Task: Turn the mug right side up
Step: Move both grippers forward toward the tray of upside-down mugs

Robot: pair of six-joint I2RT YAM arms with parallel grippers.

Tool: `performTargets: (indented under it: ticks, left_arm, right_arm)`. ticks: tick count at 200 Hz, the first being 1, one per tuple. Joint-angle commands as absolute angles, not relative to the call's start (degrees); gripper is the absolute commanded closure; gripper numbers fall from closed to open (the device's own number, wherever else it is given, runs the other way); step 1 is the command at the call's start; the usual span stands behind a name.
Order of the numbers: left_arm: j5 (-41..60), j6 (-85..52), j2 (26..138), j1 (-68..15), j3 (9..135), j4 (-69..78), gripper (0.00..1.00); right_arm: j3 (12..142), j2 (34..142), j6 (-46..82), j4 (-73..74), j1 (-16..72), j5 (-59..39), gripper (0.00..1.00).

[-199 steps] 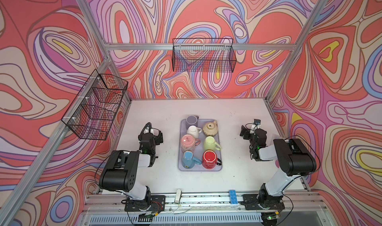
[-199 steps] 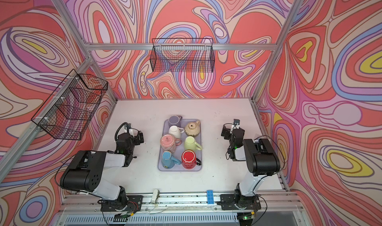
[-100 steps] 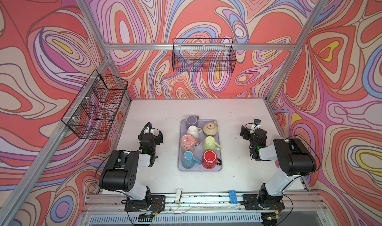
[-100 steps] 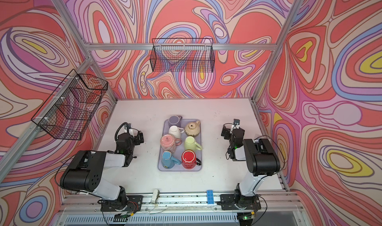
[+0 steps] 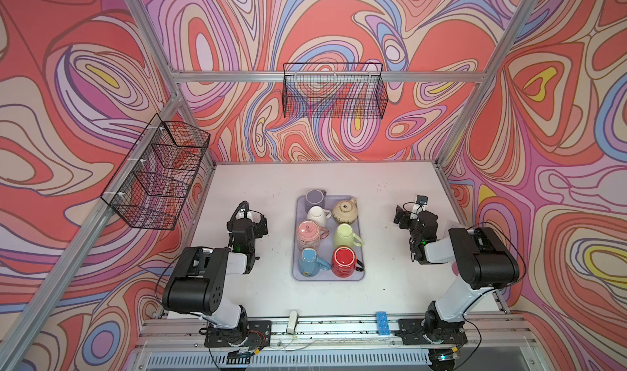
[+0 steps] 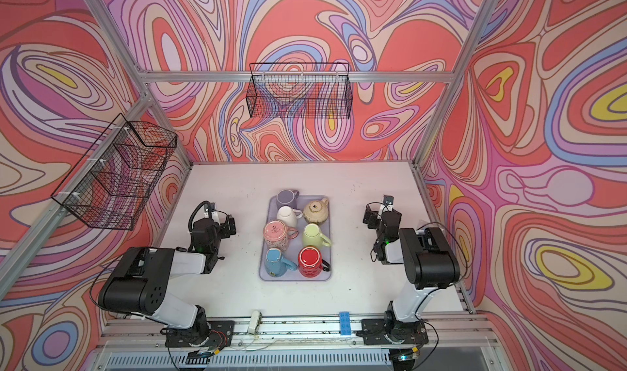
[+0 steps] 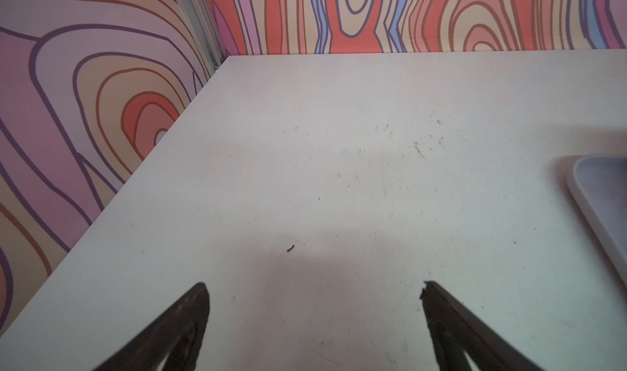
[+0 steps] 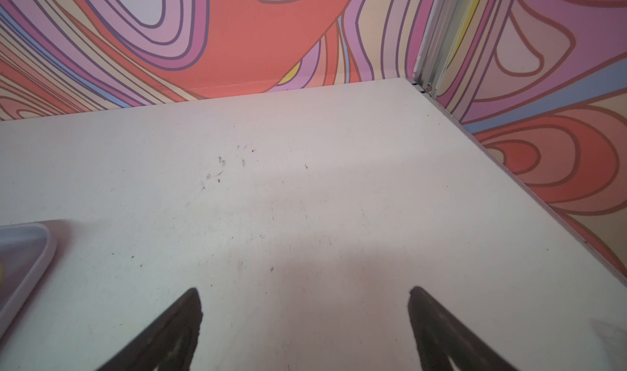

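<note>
The white table (image 5: 271, 182) is the biggest thing before me, its top scuffed with small dark marks. Over it hang two black wire baskets, a tiered basket (image 5: 156, 176) on the wall at my left and a long basket (image 5: 334, 91) on the back wall. In the middle of the table, between my two arms, lies the lavender tray (image 5: 327, 278), with its long side running away from me. Both top views show two rows on it. The row nearer my left arm holds, far to near, the purple mug (image 5: 314, 199), the white mug (image 5: 317, 214), the pink mug (image 5: 308, 233) and the blue mug (image 5: 308, 260). The row nearer my right arm holds the beige teapot (image 5: 344, 211), the green mug (image 5: 344, 235) and the red mug (image 5: 343, 260). Every mug looks bottom-up, base to the ceiling and handle turned toward my right, while the teapot sits upright with its lid on. My left gripper (image 7: 314, 288) hangs low over bare table to the left of the tray, its dark fingers spread wide around nothing. My right gripper (image 8: 303, 291) hangs the same way on the tray's other side, jaws wide apart and empty. Neither touches the tray or a mug. On the front rail sit a small blue block (image 5: 382, 322) and a small white piece (image 5: 292, 320).
</note>
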State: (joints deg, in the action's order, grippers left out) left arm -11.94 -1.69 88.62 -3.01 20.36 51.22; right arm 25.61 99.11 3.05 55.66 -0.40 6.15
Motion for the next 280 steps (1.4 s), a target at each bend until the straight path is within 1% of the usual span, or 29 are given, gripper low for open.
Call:
performTargets:
  ticks: [1, 31, 45, 54, 66, 75, 91, 108, 119, 136, 147, 161, 180, 197, 221, 231, 245, 280]
  left_arm:
    - [-11.51, -1.36, 88.62, -2.86, 21.15, 52.34, 0.02]
    - [-11.68, -1.32, 88.59, -2.9, 20.84, 52.87, 0.07]
    - [-13.59, -1.96, 86.78, -2.99, 20.76, 51.64, 0.08]
    - [-13.89, -2.15, 84.39, -2.92, 21.28, 48.3, 0.08]
    - [-14.28, -1.99, 81.33, -3.03, 22.08, 44.73, 0.09]
    - [-15.44, -2.18, 78.63, -3.37, 23.31, 40.01, 0.1]
    - [-19.0, -2.34, 74.12, -4.8, 25.26, 34.36, 0.11]
    - [-19.0, -3.04, 69.52, -6.43, 28.88, 26.46, 0.12]
    - [-20.12, -3.8, 67.51, -7.92, 34.06, 21.19, 0.12]
    - [-20.21, -3.91, 66.12, -10.22, 40.68, 11.76, 0.12]
    - [-18.98, -4.05, 66.21, -11.18, 44.96, 5.58, 0.12]
    - [-18.11, -6.07, 67.51, -11.21, 51.63, -4.53, 0.12]
    - [-11.81, -6.32, 67.86, -11.34, 56.77, -12.29, 0.13]
    - [-4.88, -6.15, 67.59, -11.34, 59.9, -17.06, 0.13]
    - [3.8, -3.03, 68.4, -11.43, 64.08, -23.67, 0.13]
    - [6.93, -1.26, 68.18, -11.43, 64.76, -25.7, 0.14]
    - [10.26, -0.44, 66.92, -11.43, 63.47, -25.35, 0.14]
    - [17.41, -3.41, 63.43, -11.36, 57.22, -19.74, 0.14]
  right_arm:
    - [26.71, 98.53, 2.72, 55.08, -0.57, 5.89, 0.02]
    - [26.54, 98.37, 2.72, 55.35, -0.54, 5.93, 0.12]
    - [26.57, 98.14, 2.72, 55.17, -0.56, 5.82, 0.15]
    - [27.47, 97.45, 2.56, 52.9, -0.53, 5.47, 0.17]
    - [30.19, 95.03, 1.94, 45.58, -0.53, 3.88, 0.21]
    - [32.74, 93.44, 1.15, 40.25, -0.54, 1.95, 0.23]
    - [35.93, 91.55, 0.69, 32.59, -0.46, -0.37, 0.24]
    - [38.7, 88.89, 1.8, 25.11, -0.46, -4.27, 0.26]
    - [39.47, 86.56, 2.85, 21.5, -0.49, -7.87, 0.26]
    - [41.77, 83.8, 3.27, 14.37, -0.44, -12.62, 0.27]
    - [43.08, 81.97, 4.1, 9.99, 0.02, -15.16, 0.3]
    - [42.7, 77.95, 6.9, 7.72, 0.32, -22.46, 0.3]
    - [44.29, 72.74, 6.13, -0.12, 2.32, -23.62, 0.3]
    - [48.53, 69.81, 1.97, -11.17, 5.19, -22.68, 0.31]
    - [56.1, 69.78, -3.85, -25.99, 8.63, -21.99, 0.31]
    - [58.95, 70.64, -7.07, -32.45, 9.35, -23.12, 0.31]
    - [62.34, 72.27, -11.15, -40.09, 10.66, -22.9, 0.3]
    - [67.15, 76.7, -15.51, -48.34, 15.39, -18.51, 0.31]
